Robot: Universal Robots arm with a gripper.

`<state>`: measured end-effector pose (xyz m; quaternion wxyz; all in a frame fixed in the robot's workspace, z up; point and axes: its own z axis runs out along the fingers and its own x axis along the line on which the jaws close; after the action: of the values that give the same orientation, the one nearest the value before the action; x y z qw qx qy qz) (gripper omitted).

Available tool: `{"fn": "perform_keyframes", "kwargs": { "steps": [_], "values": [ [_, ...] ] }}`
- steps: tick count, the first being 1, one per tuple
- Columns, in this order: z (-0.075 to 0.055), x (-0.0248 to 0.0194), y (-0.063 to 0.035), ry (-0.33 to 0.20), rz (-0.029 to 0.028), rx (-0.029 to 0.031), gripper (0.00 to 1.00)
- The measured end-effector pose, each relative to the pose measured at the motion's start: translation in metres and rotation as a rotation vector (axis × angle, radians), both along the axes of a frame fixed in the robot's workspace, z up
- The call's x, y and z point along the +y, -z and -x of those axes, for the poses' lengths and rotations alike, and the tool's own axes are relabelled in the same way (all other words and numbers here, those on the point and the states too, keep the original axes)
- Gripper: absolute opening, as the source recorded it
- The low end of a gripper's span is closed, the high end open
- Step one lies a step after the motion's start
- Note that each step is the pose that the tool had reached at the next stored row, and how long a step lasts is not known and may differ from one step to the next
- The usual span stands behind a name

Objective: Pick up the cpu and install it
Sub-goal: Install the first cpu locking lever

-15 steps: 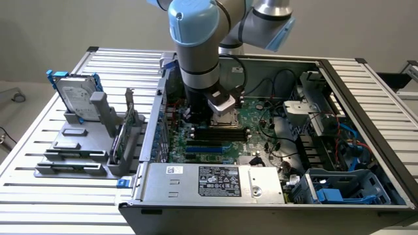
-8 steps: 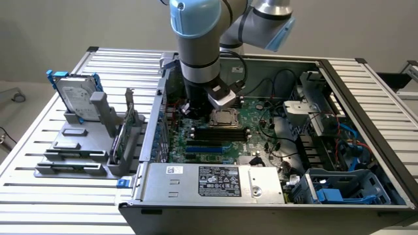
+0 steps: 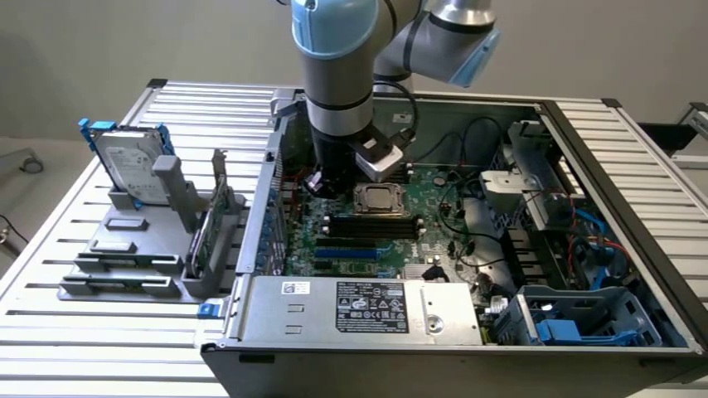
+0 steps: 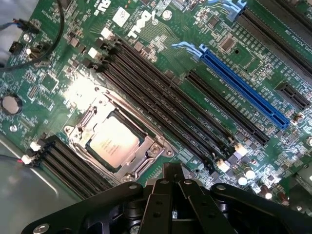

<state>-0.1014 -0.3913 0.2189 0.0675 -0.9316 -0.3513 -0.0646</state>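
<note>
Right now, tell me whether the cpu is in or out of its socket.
In. The cpu lies flat inside the socket frame on the motherboard.

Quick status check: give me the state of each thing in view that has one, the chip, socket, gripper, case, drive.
cpu: lying flat inside the socket, metal top up.
socket frame: open, nothing over the cpu.
gripper: shut, holding nothing, above the motherboard beside the socket.
computer case: side open, motherboard exposed.
memory slots: unfilled.
hard drive: standing upright in the grey holder outside the case, at the exterior view's left.
</note>
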Motion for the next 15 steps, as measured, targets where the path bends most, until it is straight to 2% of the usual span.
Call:
{"fn": "perform_keyframes", "kwargs": {
  "steps": [15],
  "values": [
    [0.0000, 0.0025, -0.0037, -0.230, 0.0010, 0.0005, 0.11]
  ]
}}
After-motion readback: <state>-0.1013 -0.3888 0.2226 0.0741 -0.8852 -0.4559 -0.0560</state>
